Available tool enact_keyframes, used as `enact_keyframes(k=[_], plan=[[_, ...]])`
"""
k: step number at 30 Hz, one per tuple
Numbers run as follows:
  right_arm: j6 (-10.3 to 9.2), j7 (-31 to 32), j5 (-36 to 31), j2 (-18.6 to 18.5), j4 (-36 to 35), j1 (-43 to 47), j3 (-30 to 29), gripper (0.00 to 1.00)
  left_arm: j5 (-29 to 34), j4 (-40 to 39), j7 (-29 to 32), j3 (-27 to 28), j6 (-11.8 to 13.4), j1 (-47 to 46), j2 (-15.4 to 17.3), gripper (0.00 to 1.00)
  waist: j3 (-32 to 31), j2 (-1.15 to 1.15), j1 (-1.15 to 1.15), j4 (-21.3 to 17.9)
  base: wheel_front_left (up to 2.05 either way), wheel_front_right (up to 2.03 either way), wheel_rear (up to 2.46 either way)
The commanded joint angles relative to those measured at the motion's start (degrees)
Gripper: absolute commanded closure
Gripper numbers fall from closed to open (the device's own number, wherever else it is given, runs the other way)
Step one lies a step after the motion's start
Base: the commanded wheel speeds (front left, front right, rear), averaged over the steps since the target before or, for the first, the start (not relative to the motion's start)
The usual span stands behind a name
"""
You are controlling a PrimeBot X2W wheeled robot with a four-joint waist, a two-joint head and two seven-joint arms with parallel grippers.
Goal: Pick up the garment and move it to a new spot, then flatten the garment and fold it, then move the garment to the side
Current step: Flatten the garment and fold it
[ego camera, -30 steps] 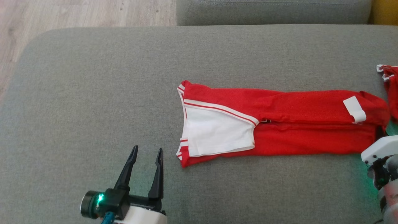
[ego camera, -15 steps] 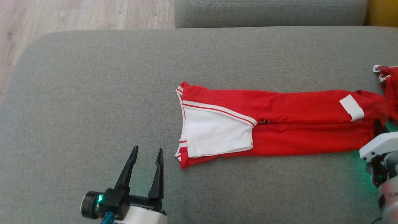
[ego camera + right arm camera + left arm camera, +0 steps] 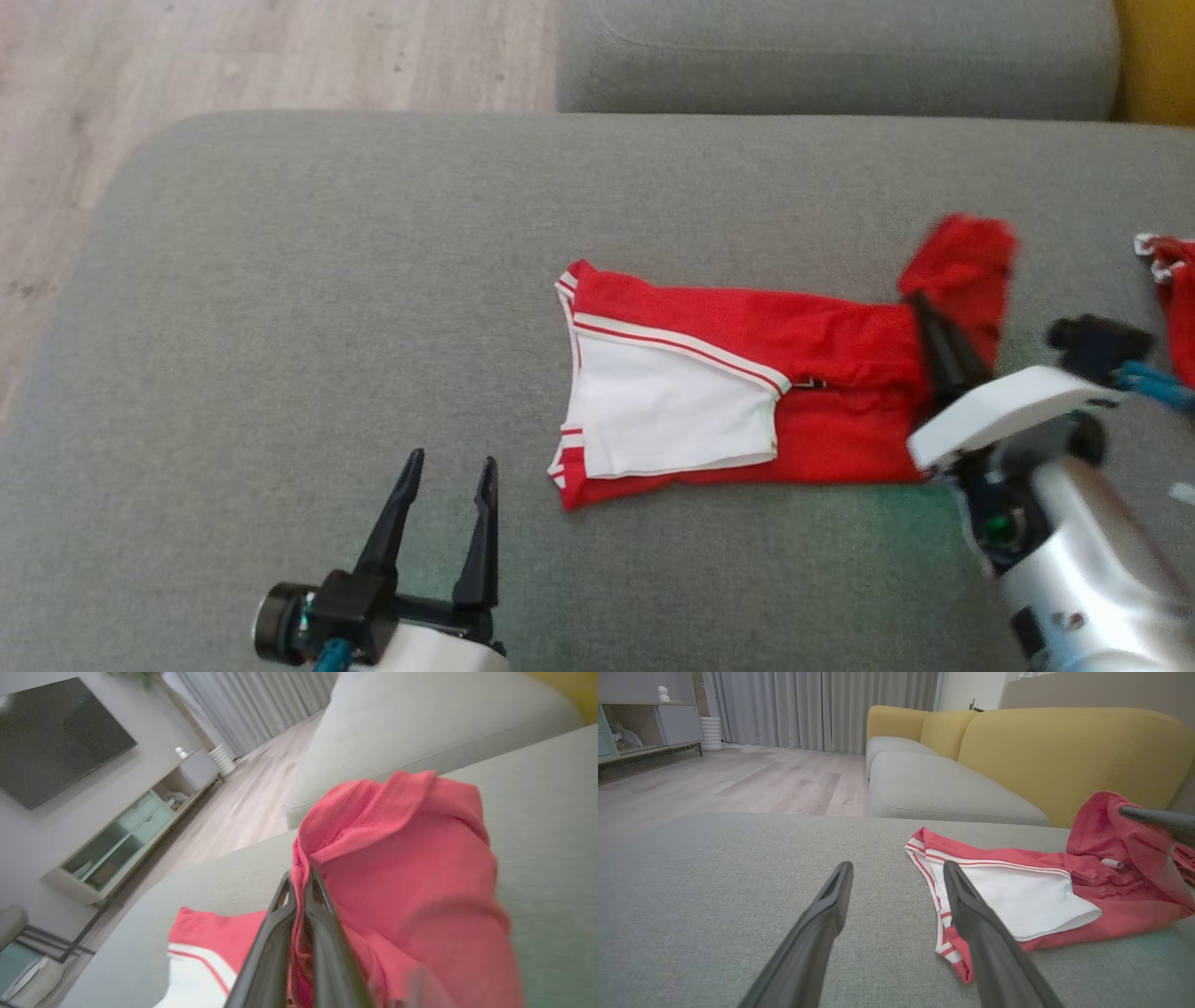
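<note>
Garment (image 3: 747,392) is lying across the grey sofa cushion (image 3: 327,280), red with its white lining (image 3: 663,411) showing at the left end. Its right end is hanging up off the cushion, pinched in the right claw (image 3: 917,301). That claw's 2 fingers (image 3: 271,947) are pressing together on a thin bunch of red cloth, and in the right wrist view the rest of that end is ballooning loose above and beside them. Left claw (image 3: 453,459) is sitting with its fingers wide apart, just beside the garment's left end and not touching it.

Now, here is where I am seeing trouble brewing. Nothing is pinning the left end, so a pull across could be dragging the whole garment along the cushion instead of folding it. The pinch is looking slim, so the cloth could be slipping out partway and dropping in a heap. That loose flap could be landing twisted, leaving a crooked, wrinkled fold. And a 2nd red piece (image 3: 1172,289) is lying near the right arm, where a swing might be snagging it.
</note>
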Motion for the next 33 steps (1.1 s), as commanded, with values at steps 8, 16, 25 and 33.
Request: enact_keyframes(k=[8,16,25,33], plan=[[-0.04,1.0,3.1,6.5,-7.3,-2.2,11.3,1.00,-0.6,-0.3,-0.6,-0.2,0.0,0.1,-0.3,0.00,-3.1,0.00,0.00,5.0,0.00,0.00,0.00],[-0.04,0.5,4.0,10.5,-1.9,-6.1,19.2,1.00,-1.0,0.6,-0.6,-1.2,-0.1,0.4,-0.3,0.00,-3.3,0.00,0.00,10.0,0.00,0.00,0.00],[-0.04,1.5,7.8,10.8,2.4,-6.4,28.7,0.86,-1.8,0.9,-0.6,-1.3,0.2,0.8,-0.3,0.00,-3.8,0.00,0.00,12.2,0.00,0.00,0.00],[-0.04,-9.2,6.6,10.8,4.9,-6.8,29.2,0.00,-2.0,0.1,-0.6,0.5,1.1,2.2,-0.3,0.00,-6.4,0.00,0.00,8.6,0.00,0.00,0.00]])
